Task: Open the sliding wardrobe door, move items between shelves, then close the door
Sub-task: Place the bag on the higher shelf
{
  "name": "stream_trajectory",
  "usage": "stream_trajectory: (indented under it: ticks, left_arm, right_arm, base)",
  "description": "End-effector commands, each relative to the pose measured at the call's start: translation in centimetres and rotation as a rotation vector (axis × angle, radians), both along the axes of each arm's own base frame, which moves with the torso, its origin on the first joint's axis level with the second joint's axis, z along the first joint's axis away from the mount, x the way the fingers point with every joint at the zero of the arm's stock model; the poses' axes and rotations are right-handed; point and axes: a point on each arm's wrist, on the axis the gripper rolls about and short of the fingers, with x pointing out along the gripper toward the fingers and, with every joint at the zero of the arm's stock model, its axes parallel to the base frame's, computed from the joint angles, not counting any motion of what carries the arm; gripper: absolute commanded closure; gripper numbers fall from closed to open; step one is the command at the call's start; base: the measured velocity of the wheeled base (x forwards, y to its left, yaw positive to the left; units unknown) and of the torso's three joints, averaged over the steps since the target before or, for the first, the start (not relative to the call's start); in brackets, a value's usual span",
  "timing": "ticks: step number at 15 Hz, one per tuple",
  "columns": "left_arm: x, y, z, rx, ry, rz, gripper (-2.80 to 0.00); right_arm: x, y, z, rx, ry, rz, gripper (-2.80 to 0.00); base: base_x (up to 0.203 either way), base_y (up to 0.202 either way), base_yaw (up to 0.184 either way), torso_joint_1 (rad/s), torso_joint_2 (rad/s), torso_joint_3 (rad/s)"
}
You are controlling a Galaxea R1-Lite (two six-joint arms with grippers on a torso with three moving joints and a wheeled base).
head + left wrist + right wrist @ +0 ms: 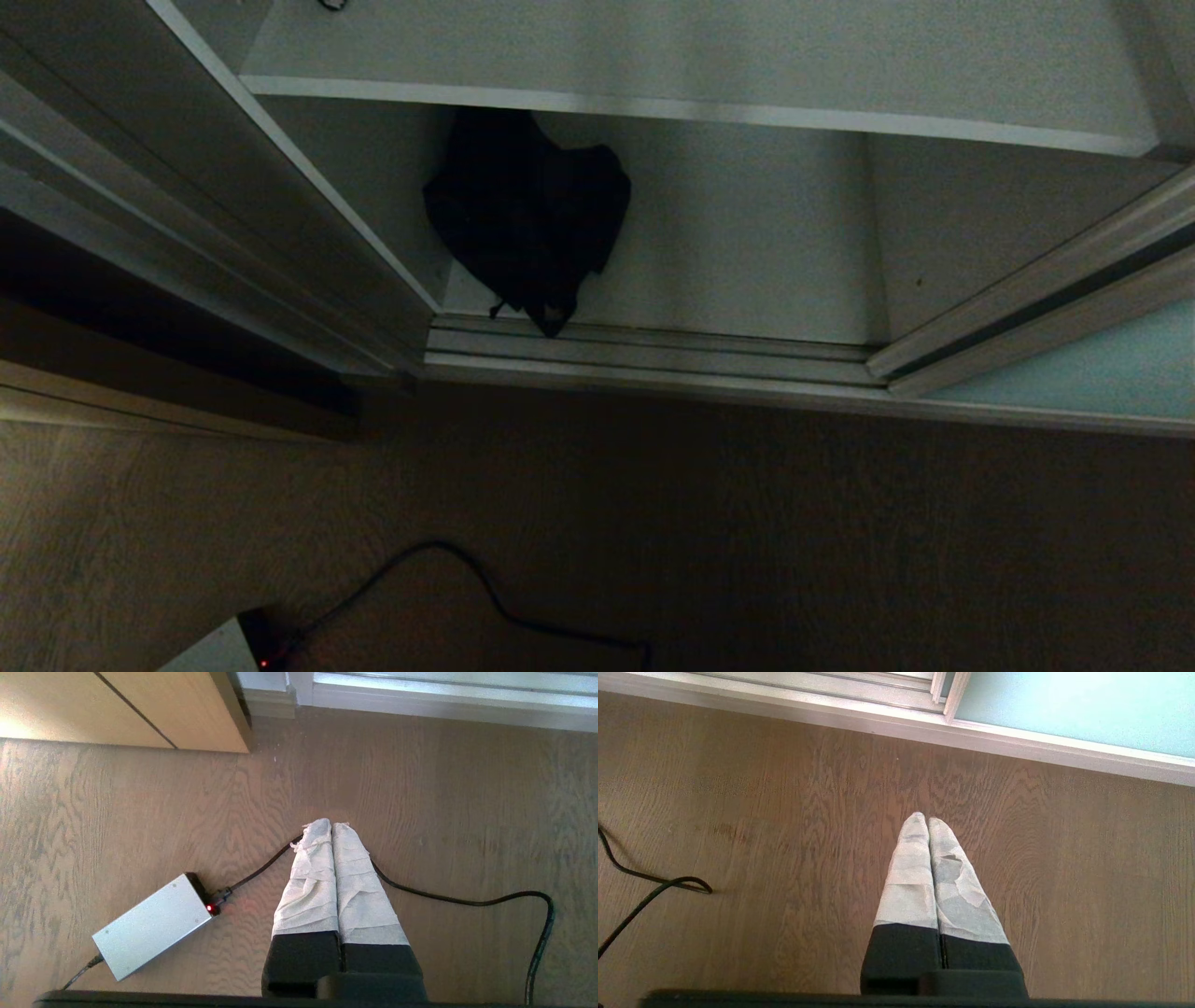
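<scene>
left end effector (331, 828): fingers pressed together, empty, above floor (444, 812) by cable (467, 900) | right end effector (927, 819): closed, empty, above floor | bundle (527, 224): bottom shelf (747, 261), left, corner over track (653, 350) | door (1092, 373): slid right, wardrobe open

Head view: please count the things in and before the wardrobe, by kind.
Black fabric bundle: 1
White-grey shelves: 2, counting the bottom board
Teal glass sliding door: 1
Silver power adapter: 1
Black cable: 1
Total: 6
</scene>
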Motion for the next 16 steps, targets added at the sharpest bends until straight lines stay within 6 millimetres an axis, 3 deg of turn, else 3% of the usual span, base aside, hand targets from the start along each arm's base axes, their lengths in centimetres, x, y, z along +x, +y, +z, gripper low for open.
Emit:
stream_trajectory:
  ticks: [1,5,8,11,16]
  left_arm:
    - [0.0,0.0,0.0,0.014,-0.004,0.002,0.00]
    - [-1.0,-0.1,3.3,0.035,-0.051,-0.057,0.00]
    - [0.1,-0.3,5.6,-0.036,0.140,-0.126,0.00]
    - [3.3,-0.4,6.9,-0.177,0.385,-0.150,0.00]
    - [10.7,-0.7,6.8,-0.498,0.805,-0.173,0.00]
  right_arm:
    - [0.0,0.0,0.0,-0.001,0.001,0.000,0.00]
    - [0.0,0.0,0.0,-0.001,0.000,0.000,0.00]
    - [0.0,0.0,0.0,-0.001,0.002,0.000,0.00]
    - [0.0,0.0,0.0,-0.001,0.000,0.000,0.00]
    - [0.0,0.0,0.0,-0.001,0.000,0.000,0.00]
  base:
    - [0.000,0.000,0.000,0.000,0.00,0.000]
    - [0.000,0.000,0.000,0.000,0.00,0.000]
    - [0.000,0.000,0.000,0.000,0.00,0.000]
    - [0.000,0.000,0.000,0.000,0.00,0.000]
    - [0.000,0.000,0.000,0.000,0.00,0.000]
